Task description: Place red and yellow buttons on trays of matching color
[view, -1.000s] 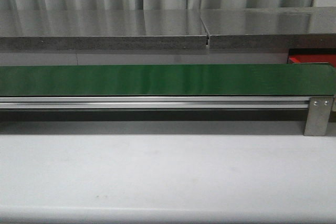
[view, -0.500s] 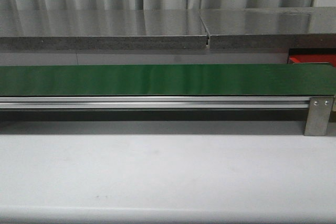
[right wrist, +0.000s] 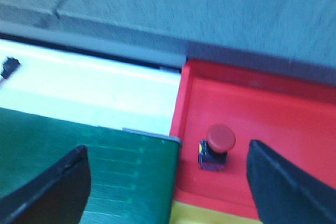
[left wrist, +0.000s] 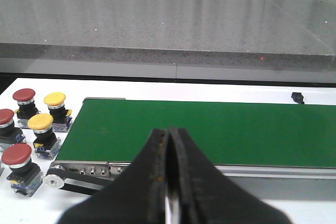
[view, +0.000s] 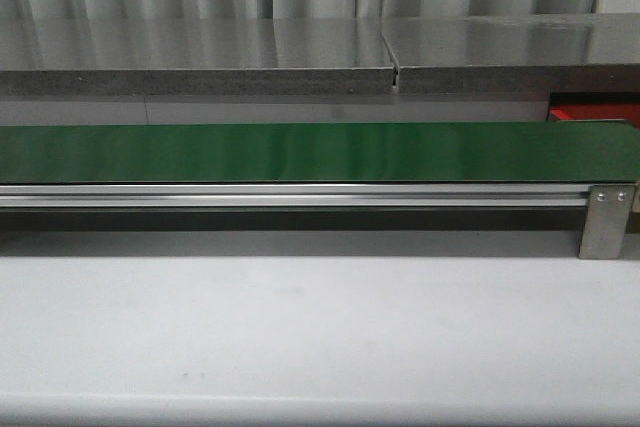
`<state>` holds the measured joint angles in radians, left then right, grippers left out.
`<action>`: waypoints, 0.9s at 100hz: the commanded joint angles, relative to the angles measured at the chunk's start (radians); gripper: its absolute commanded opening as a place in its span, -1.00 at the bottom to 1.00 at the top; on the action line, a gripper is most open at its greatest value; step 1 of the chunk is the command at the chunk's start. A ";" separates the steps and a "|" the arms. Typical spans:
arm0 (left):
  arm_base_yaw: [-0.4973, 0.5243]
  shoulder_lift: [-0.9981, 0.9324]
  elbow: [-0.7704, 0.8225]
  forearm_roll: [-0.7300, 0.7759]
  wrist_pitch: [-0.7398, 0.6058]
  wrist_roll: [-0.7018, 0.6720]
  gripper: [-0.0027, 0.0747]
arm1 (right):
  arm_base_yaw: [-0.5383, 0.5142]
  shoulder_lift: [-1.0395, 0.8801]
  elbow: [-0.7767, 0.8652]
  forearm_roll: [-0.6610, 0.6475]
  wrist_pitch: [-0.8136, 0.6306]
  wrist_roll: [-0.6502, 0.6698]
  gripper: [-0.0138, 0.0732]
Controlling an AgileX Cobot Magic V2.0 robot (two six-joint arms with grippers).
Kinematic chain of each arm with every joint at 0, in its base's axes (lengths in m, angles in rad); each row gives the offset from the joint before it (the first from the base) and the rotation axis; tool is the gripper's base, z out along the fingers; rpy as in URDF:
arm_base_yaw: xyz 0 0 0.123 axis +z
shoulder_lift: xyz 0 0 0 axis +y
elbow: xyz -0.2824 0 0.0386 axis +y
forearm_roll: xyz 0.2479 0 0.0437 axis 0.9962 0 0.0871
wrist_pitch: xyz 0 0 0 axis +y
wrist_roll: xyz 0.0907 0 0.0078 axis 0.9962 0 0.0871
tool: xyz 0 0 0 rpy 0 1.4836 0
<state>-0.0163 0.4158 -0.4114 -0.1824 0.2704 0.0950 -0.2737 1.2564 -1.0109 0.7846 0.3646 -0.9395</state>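
The left gripper (left wrist: 169,182), jaws pressed together and empty, faces the long green belt (left wrist: 210,129); 5 red- and yellow-capped push buttons (left wrist: 42,124) stand beyond its end, nearest this arm. The right gripper (right wrist: 168,182), spread wide, hovers over the bright red flat tray (right wrist: 273,108) holding 1 red-capped button (right wrist: 215,148).

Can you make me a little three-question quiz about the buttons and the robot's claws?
1. True or false: the left claw is shut.
2. In the left wrist view, how many yellow buttons stand beside the end of the green belt? A) one B) two C) four
3. Fill in: the red button between the right claw's fingers stands upright on the ____ tray.

Key: 1 true; 2 B; 3 red.
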 commanded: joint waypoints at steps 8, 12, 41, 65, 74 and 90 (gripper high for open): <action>-0.007 0.006 -0.028 -0.011 -0.080 -0.011 -0.98 | 0.033 -0.186 0.096 0.012 -0.115 -0.012 0.61; -0.007 0.006 -0.028 -0.011 -0.080 -0.011 -0.98 | 0.033 -0.221 0.133 0.012 -0.115 -0.012 0.61; -0.007 0.006 -0.028 -0.011 -0.080 -0.011 -0.98 | 0.033 -0.483 0.324 0.014 -0.119 -0.010 0.55; -0.007 0.006 -0.028 -0.011 -0.080 -0.011 -0.98 | 0.033 -0.591 0.419 0.014 -0.078 -0.010 -0.32; -0.007 0.006 -0.028 -0.012 -0.080 -0.011 -0.98 | 0.033 -0.594 0.429 0.014 -0.050 -0.010 -0.72; -0.007 0.006 -0.028 -0.012 -0.080 -0.011 -0.98 | 0.033 -0.594 0.429 0.016 -0.036 -0.010 -0.84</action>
<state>-0.0163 0.4158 -0.4114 -0.1824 0.2688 0.0950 -0.2437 0.6698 -0.5548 0.7846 0.3714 -0.9395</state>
